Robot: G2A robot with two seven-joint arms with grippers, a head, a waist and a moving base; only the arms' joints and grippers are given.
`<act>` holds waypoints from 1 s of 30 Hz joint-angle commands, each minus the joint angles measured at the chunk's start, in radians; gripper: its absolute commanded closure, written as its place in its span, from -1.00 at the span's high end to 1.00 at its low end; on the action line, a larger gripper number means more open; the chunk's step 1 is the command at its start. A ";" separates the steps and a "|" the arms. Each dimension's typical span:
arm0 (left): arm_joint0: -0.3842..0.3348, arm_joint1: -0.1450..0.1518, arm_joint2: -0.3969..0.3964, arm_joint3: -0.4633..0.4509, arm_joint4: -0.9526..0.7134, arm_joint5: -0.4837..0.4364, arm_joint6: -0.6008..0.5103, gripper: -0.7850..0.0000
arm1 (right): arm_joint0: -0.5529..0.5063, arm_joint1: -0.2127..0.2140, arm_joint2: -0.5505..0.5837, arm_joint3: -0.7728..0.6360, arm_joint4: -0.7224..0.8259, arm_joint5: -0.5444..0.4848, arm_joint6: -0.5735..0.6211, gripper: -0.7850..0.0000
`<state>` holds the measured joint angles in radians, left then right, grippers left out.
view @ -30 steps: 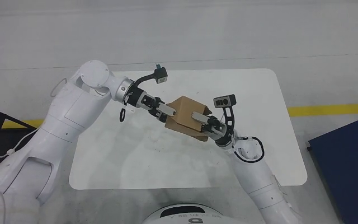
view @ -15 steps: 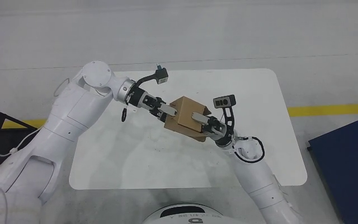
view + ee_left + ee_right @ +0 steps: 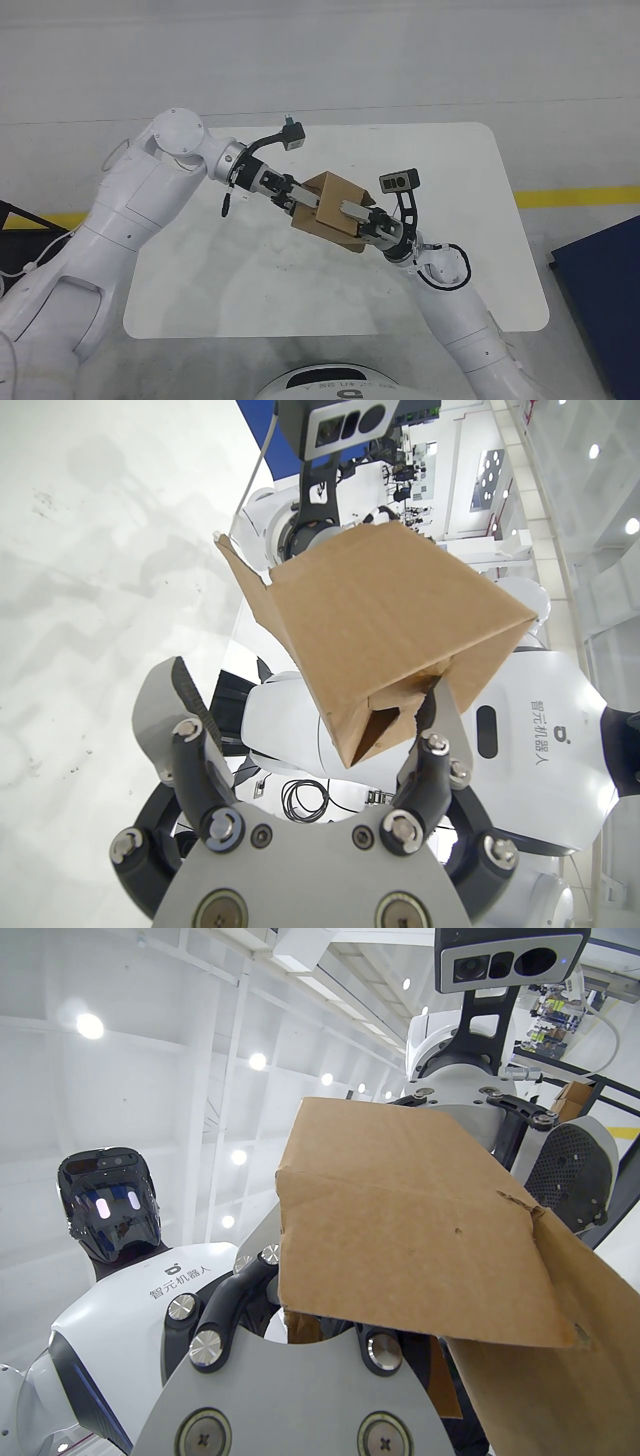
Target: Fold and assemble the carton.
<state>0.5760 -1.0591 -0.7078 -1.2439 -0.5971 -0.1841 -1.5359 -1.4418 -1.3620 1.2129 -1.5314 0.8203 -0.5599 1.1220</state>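
A brown cardboard carton (image 3: 333,196) hangs above the middle of the white table (image 3: 450,170), held by my right arm alone. My right gripper (image 3: 355,215) comes from the near right and is shut on the carton's wall; the carton (image 3: 400,1253) hides its fingertips in the right wrist view. My left gripper (image 3: 300,201) meets the carton from the far left. In the left wrist view it (image 3: 305,675) stands open, with the carton's (image 3: 390,610) lower corner between its fingers (image 3: 192,700); the other finger pokes into the corner flap. Its black pad (image 3: 570,1178) sits beside the carton's far side.
The table has bare white surface on all sides of the carton. A yellow floor line (image 3: 580,195) runs past the right edge. A dark blue object (image 3: 610,290) stands on the floor at the right.
The left arm has shifted a little to the right, towards the carton. The carton and the right gripper have hardly moved.
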 commanded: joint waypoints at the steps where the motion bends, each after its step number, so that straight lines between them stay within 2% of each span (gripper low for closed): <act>1: 0.000 -0.002 0.000 -0.001 0.003 0.002 0.000 0.89 | 0.001 0.001 -0.001 0.000 0.000 0.000 -0.001 -1.00; 12: 0.007 -0.002 -0.004 -0.001 0.001 0.003 0.000 0.87 | 0.003 0.005 -0.007 0.000 0.001 -0.002 -0.005 -1.00; 15: 0.008 0.001 -0.015 0.001 -0.004 -0.002 0.000 0.95 | 0.003 0.005 -0.010 0.000 0.000 -0.002 -0.007 -1.00; 22: 0.029 0.025 -0.084 0.022 -0.004 -0.018 0.000 1.00 | 0.004 0.008 -0.014 0.001 0.003 -0.004 -0.011 -1.00; 30: 0.078 0.054 -0.155 -0.005 0.001 -0.016 0.002 1.00 | 0.006 0.010 -0.014 0.003 -0.004 -0.007 -0.024 -1.00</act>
<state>0.6465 -1.0079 -0.8536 -1.2480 -0.5934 -0.1972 -1.5355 -1.4350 -1.3520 1.1978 -1.5283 0.8183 -0.5652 1.1017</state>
